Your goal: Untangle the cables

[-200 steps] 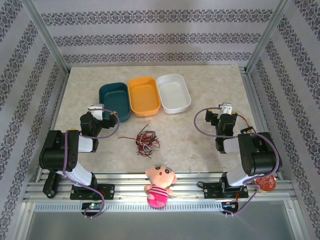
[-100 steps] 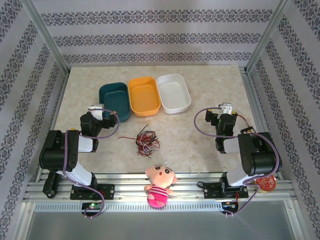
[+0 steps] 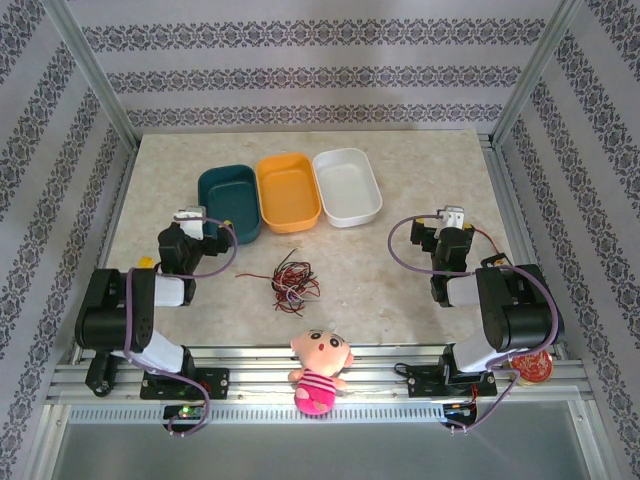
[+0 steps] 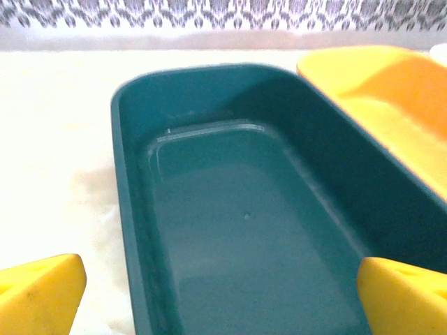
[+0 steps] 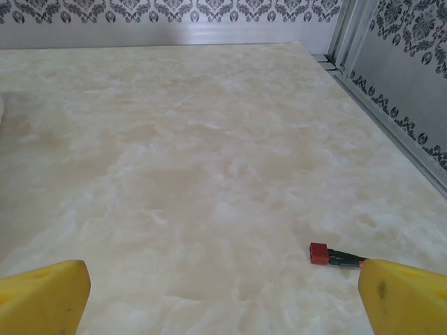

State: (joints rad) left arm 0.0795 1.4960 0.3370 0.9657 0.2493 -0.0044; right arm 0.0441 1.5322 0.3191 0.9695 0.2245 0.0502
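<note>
Just beyond the doll (image 3: pixel 318 368), the cables (image 3: pixel 290 280) lie on the desk (image 3: pixel 400 290) in one red, black and white knot, so I judge the untangling not yet begun. Farther off to the doll's left, the left fingers (image 4: pixel 42 293) gape wide, holding nothing. To its right, the right fingers (image 5: pixel 42 296) do likewise. Three tubs (image 3: pixel 288 190) sit farthest beyond.

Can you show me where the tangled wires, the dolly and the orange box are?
cables (image 3: pixel 291 283): top camera view, middle of the tangle.
doll (image 3: pixel 319 351): top camera view, on its face.
orange box (image 3: pixel 288 192): top camera view, on its bare inside floor.
</note>
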